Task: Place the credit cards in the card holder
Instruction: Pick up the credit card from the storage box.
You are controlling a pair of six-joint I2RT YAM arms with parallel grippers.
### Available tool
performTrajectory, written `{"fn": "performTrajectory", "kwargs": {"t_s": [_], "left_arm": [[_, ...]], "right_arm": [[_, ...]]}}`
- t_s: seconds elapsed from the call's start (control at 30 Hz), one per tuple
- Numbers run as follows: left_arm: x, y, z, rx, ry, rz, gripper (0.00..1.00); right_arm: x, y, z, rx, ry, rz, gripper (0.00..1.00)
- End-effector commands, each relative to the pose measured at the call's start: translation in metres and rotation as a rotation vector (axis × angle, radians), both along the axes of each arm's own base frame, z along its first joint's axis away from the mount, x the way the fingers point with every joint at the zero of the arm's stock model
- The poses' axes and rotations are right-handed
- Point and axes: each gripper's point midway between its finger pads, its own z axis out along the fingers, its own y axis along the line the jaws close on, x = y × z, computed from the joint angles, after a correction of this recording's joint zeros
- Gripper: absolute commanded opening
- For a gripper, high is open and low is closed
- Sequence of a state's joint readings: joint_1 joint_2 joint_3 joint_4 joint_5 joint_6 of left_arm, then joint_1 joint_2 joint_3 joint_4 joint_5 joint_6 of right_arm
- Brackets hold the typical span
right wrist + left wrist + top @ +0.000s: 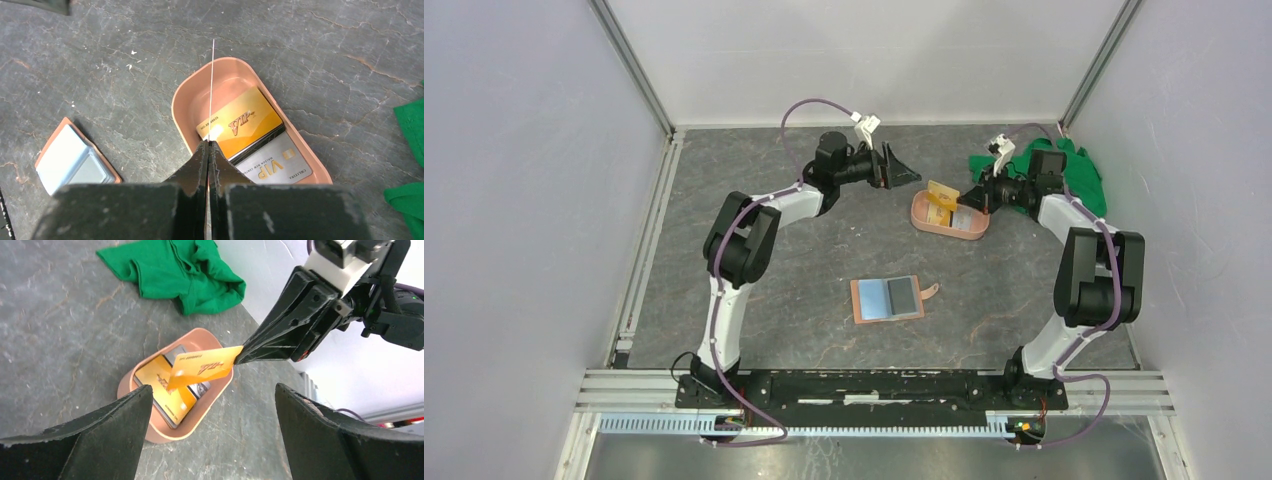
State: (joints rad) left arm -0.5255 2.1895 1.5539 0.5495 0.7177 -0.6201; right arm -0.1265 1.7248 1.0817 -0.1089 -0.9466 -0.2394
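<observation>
My right gripper [972, 197] is shut on an orange-yellow credit card [942, 192] and holds it on edge just above the pink oval tray [944, 235]. The right wrist view shows the card edge-on as a thin line [212, 85] between the shut fingertips [202, 152]. In the tray [181, 112] lie another orange card [242, 125], a black card edge [260, 145] and a grey-white card [275, 162]. My left gripper [896, 168] is open and empty, left of the tray. The tan card holder [861, 300] lies open at mid-table with a light blue plastic sleeve and a grey one showing.
A crumpled green cloth [1079, 170] lies at the back right, behind the right arm. It also shows in the left wrist view [175, 270]. White walls close in the table on three sides.
</observation>
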Motion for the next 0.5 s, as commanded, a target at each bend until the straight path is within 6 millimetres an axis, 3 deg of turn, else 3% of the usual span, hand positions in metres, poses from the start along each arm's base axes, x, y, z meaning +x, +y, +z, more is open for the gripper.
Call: {"fn": "performTrajectory", "kwargs": {"t_s": [0.0,0.1,0.47], "left_arm": [[-0.003,0.013,0.023,-0.152,0.055,-0.072,0.97],[0.002,0.023,0.021,-0.192,0.079,-0.062,0.97],[0.001,0.011,0.008,-0.259,0.177,-0.118,0.95]], "right_arm": [[0.0,0.006,0.033,0.045,-0.088,0.031,0.0],[-0.003,0.01,0.038,0.079,-0.086,0.041,0.0],[-0.01,0.021,0.062,0.169,-0.102,0.071,0.0]]}}
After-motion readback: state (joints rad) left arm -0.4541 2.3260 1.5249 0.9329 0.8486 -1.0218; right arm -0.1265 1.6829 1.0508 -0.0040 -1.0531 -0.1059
